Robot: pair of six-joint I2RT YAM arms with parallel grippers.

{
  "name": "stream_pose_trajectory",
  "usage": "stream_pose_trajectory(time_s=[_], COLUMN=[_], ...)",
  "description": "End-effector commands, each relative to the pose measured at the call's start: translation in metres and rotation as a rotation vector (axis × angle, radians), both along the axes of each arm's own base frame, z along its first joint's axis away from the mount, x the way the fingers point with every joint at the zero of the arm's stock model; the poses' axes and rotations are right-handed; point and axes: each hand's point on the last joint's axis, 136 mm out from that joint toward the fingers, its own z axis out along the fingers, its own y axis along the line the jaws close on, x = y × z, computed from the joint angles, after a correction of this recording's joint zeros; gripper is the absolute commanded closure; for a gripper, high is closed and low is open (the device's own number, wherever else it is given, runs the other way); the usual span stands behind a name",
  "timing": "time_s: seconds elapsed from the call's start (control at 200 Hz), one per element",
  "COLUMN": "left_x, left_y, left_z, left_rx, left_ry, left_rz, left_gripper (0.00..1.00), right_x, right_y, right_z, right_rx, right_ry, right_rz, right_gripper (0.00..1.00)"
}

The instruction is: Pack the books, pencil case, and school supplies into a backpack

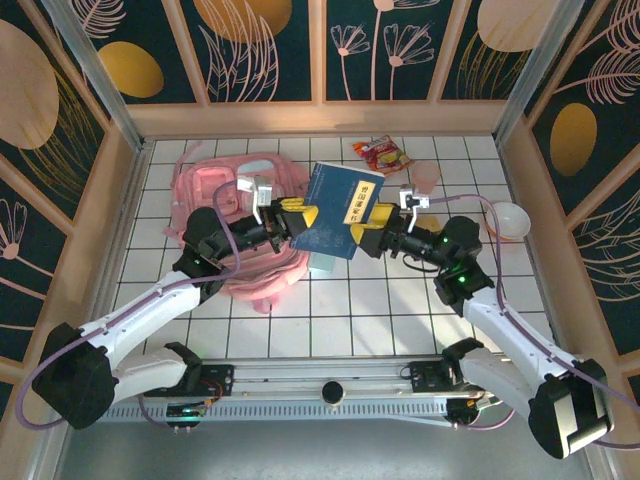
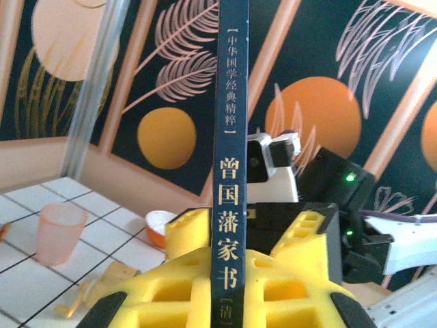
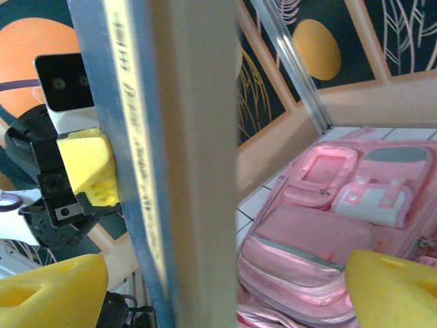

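Note:
The navy book (image 1: 340, 210) hangs upright above the tiles between both arms. My left gripper (image 1: 300, 218) is shut on its lower spine (image 2: 230, 171), yellow fingers pressed to both covers (image 2: 231, 273). My right gripper (image 1: 368, 232) stands open around the book's opposite edge (image 3: 171, 171), with a gap between its right finger (image 3: 392, 287) and the pages. The pink backpack (image 1: 225, 190) lies flat at the back left, behind the left arm, front pockets up (image 3: 328, 225). A small pale tan block, the school supplies (image 2: 113, 275), lies on the tiles. The pencil case is partly hidden below the book.
A pink cup (image 1: 428, 177) and a red-orange snack packet (image 1: 383, 153) sit at the back right. A white bowl (image 1: 507, 221) stands by the right wall. Patterned walls fence in the tiled floor on three sides.

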Motion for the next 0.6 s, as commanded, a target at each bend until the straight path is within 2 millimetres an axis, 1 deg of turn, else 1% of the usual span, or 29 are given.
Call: stream_pose_trajectory(time_s=[0.0, 0.05, 0.08, 0.11, 0.205, 0.24, 0.265, 0.315, 0.355, 0.395, 0.42, 0.445, 0.525, 0.596], left_x=[-0.014, -0.014, -0.014, -0.013, -0.008, -0.007, -0.007, -0.004, 0.002, 0.009, 0.012, 0.015, 0.02, 0.02], left_y=[0.003, 0.003, 0.002, 0.002, 0.001, 0.001, 0.001, 0.0, 0.0, 0.001, 0.002, 0.004, 0.013, 0.02], left_z=[0.026, 0.026, 0.025, 0.024, 0.022, 0.021, 0.021, 0.019, 0.014, 0.006, 0.003, -0.003, -0.013, -0.021], left_rx=[-0.083, -0.087, -0.088, -0.089, -0.08, -0.08, -0.079, -0.07, -0.043, -0.003, 0.024, 0.056, 0.17, 0.31], left_ry=[-0.073, -0.074, -0.069, -0.066, -0.056, -0.056, -0.055, -0.05, -0.043, -0.038, -0.046, -0.049, -0.116, -0.213], left_rz=[-0.066, -0.07, -0.07, -0.067, -0.051, -0.047, -0.046, -0.033, -0.004, 0.038, 0.066, 0.095, 0.185, 0.235], left_gripper=[1.0, 1.0, 1.0, 1.0, 1.0, 0.99, 0.98, 0.96, 0.87, 0.74, 0.65, 0.59, 0.45, 0.37], right_x=[-0.02, -0.026, -0.03, -0.033, -0.039, -0.04, -0.039, -0.036, -0.029, -0.021, -0.015, -0.007, 0.009, 0.018], right_y=[0.003, 0.005, 0.006, 0.007, 0.008, 0.008, 0.008, 0.007, 0.006, 0.003, 0.001, -0.002, -0.012, -0.018], right_z=[0.025, 0.027, 0.028, 0.028, 0.028, 0.027, 0.027, 0.024, 0.02, 0.017, 0.012, 0.006, -0.01, -0.029], right_rx=[0.066, 0.076, 0.079, 0.081, 0.081, 0.077, 0.072, 0.053, 0.023, -0.017, -0.052, -0.09, -0.226, -0.353], right_ry=[-0.1, -0.108, -0.112, -0.117, -0.127, -0.131, -0.134, -0.138, -0.135, -0.139, -0.124, -0.108, -0.086, -0.061], right_rz=[0.092, 0.125, 0.148, 0.169, 0.198, 0.197, 0.193, 0.169, 0.121, 0.061, 0.019, -0.035, -0.157, -0.228], right_gripper=[0.1, 0.11, 0.14, 0.19, 0.49, 0.62, 0.73, 1.0, 1.0, 1.0, 1.0, 1.0, 1.0, 1.0])
